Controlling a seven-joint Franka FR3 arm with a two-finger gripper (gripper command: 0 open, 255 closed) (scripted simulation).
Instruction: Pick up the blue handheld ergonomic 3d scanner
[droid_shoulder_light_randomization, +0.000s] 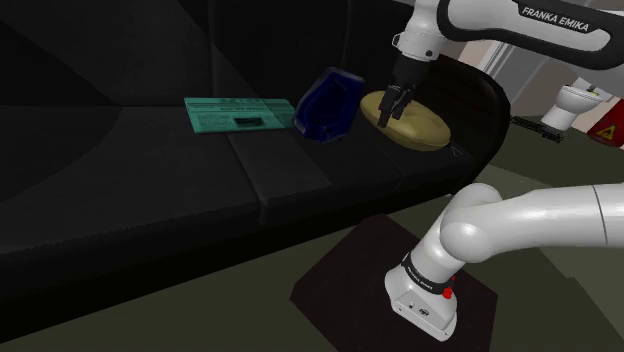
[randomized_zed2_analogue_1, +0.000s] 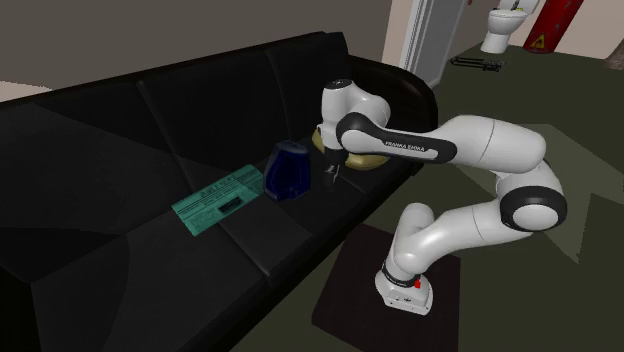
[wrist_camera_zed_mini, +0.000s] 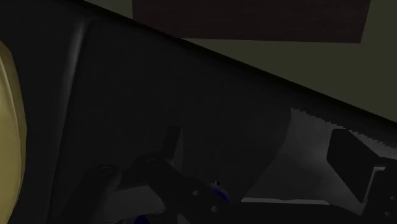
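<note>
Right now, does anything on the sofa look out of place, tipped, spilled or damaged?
Nothing stands out. The blue scanner stands upright on the black sofa, the teal sheet lies flat beside it, and the tan round cushion rests near the armrest. Nothing looks spilled or broken.

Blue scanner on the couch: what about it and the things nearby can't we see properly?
Dark blue handheld scanner: handle and buttons too dim and small in both exterior views.
Round yellow cushion: second exterior view, mostly hidden behind the white arm.
Flat teal printed sheet: shoulder view, its print too small to read.
White toilet: second exterior view, cut off by the top edge.
</note>
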